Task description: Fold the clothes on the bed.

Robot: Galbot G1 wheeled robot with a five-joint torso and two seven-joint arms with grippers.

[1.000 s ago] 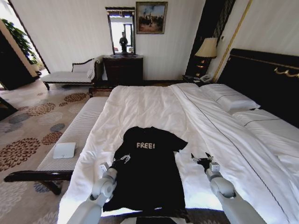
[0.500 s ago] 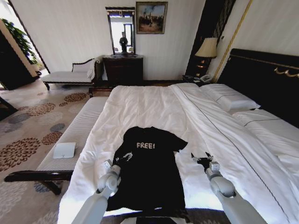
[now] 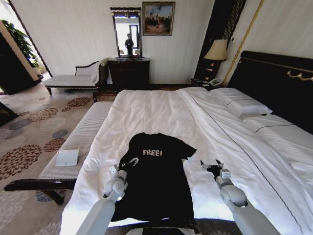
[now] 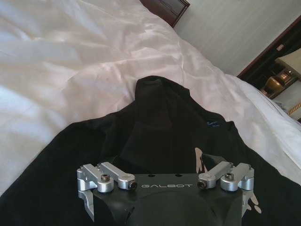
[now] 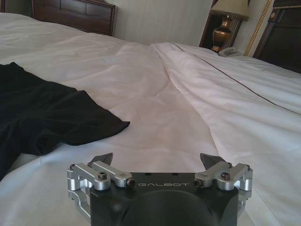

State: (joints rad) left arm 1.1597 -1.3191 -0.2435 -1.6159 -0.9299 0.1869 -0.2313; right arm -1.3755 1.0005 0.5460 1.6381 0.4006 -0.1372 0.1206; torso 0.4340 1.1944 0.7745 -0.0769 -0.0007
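Clothes (image 3: pixel 156 176) for this job amount to one black T-shirt with white "FREE!" lettering, lying flat near the foot of the bed (image 3: pixel 161 107), directly between my two grippers. My left gripper (image 3: pixel 128 162) hangs over the shirt's left sleeve, just short of the lettering; from the left wrist camera the same black cloth (image 4: pixel 160 127) spreads ahead of and under the gripper (image 4: pixel 164 207), with the collar and white duvet (image 4: pixel 70 61) beyond it. I can tell from the left wrist view that this gripper's fingers are well apart, over the dark fabric. My right gripper (image 3: pixel 212 167) is out over bare white duvet, just beside the shirt's right sleeve and apart from it. From the right wrist camera its two dark fingertips (image 5: pixel 101 158) stand well apart with nothing between them, and the gripper (image 5: pixel 157 159) faces up the bed, the sleeve (image 5: pixel 84 122) off to one side of it. Pillows (image 3: pixel 239 104) and a dark headboard (image 3: pixel 279 83) lie well beyond my right gripper; a pale bench (image 3: pixel 73 147) runs along the bed out past my left gripper.
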